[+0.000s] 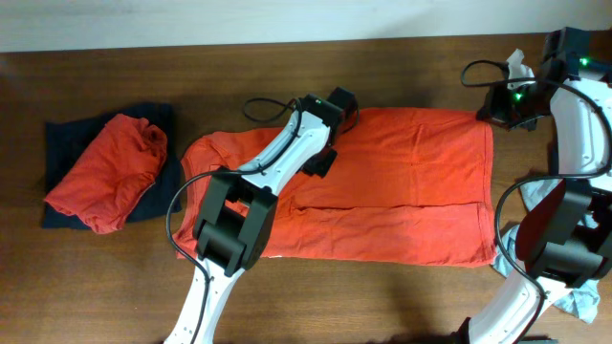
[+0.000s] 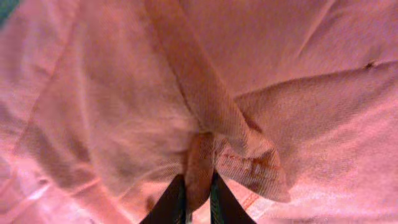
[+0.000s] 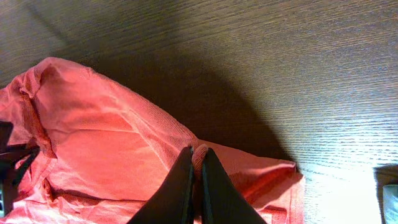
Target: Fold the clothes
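The red-orange cotton T-shirt lies spread flat across the middle of the brown wooden table (a long crease runs across it). The left gripper pinches a raised fold near the shirt's middle, and the right gripper is closed on the hem at its far right corner. At the table's left, a crumpled red-orange garment rests on a dark navy garment.

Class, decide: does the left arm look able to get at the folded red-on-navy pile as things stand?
Probably not yet: the left gripper pinches the spread shirt; once released, nothing blocks the way to the pile.
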You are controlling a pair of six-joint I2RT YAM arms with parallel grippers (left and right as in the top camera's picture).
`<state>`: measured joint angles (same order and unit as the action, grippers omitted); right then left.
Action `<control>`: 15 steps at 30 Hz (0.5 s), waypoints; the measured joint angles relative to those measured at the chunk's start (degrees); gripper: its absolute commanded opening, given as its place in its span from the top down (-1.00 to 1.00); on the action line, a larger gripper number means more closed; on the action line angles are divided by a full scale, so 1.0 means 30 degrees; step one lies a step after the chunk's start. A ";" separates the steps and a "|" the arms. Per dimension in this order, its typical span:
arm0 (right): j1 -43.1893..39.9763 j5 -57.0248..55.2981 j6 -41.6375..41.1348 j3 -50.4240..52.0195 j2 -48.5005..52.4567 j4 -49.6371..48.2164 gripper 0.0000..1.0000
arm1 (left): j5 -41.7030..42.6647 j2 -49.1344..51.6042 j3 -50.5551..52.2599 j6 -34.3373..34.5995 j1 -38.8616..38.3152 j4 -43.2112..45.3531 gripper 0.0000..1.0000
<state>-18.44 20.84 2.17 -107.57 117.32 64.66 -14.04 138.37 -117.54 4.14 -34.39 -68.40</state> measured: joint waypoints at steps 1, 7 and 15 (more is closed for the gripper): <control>0.0000 0.0000 -0.0007 0.0000 0.0000 0.0000 0.92 | -0.0131 0.0000 -0.0248 -0.0015 0.0000 -0.0284 0.74; 0.0000 0.0000 0.0000 0.0000 0.0000 0.0000 0.91 | -0.0874 0.0029 -0.2630 -0.0015 0.0000 -0.2033 0.76; 0.0000 -0.0634 0.0007 0.0000 0.0000 0.0211 0.91 | -0.2288 0.0029 -0.4962 -0.0015 0.0000 -0.4073 0.73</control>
<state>-18.44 18.94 2.20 -107.57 117.32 65.30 -20.91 138.45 -132.42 4.10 -34.39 -80.62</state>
